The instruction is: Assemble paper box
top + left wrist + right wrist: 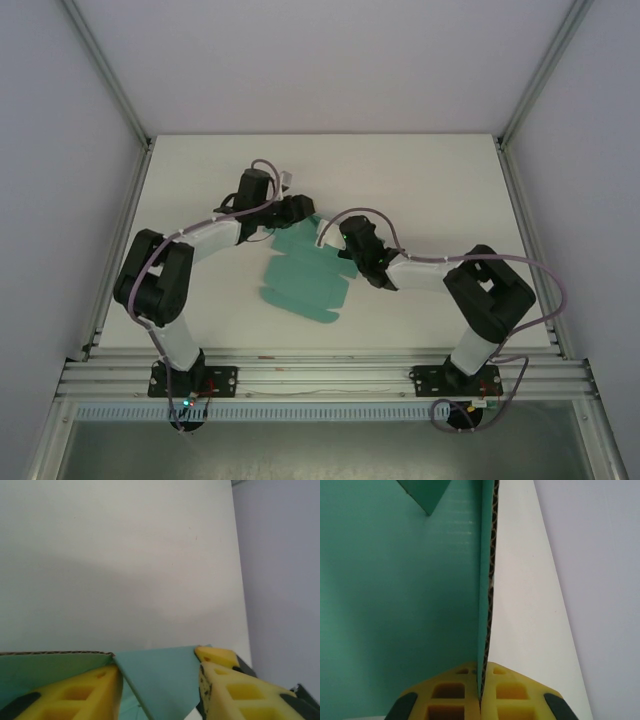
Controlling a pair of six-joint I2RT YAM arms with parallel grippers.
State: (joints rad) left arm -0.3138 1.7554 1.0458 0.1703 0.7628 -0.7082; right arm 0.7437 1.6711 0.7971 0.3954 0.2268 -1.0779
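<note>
Two arms are bolted on the aluminium rail point(320, 372) at the near edge of the white table point(440, 190), the left arm point(160, 285) on the left and the right arm point(490, 295) on the right. Each one bends inward toward the middle and carries a lilac cable point(545, 290). Between them, near the middle of the table, lies the paper box point(305, 285). It is a teal-green die-cut sheet with flaps and wavy cut edges. Its near part lies flat on the table, and its far part is where the two claws meet. The right gripper point(481, 669) comes to the sheet from the right. In the right wrist view its yellow fingers point(450, 692) are pressed together on one flap of the paper box, which stands upright and is seen edge-on, so its corrugated core shows. The teal surface spreads to the left of this flap and the bare table is to its right. A little farther away, at the far edge of the sheet, is the left gripper point(157, 667). In the left wrist view its two yellow fingers are wide apart. A pointed teal flap rises in the gap between them without being pinched, and another strip of the card, also showing a corrugated edge, lies over the tip of the finger on the left of that view. Beyond the claws the table runs white up to the pale grey walls point(60, 150) of the enclosure.
</note>
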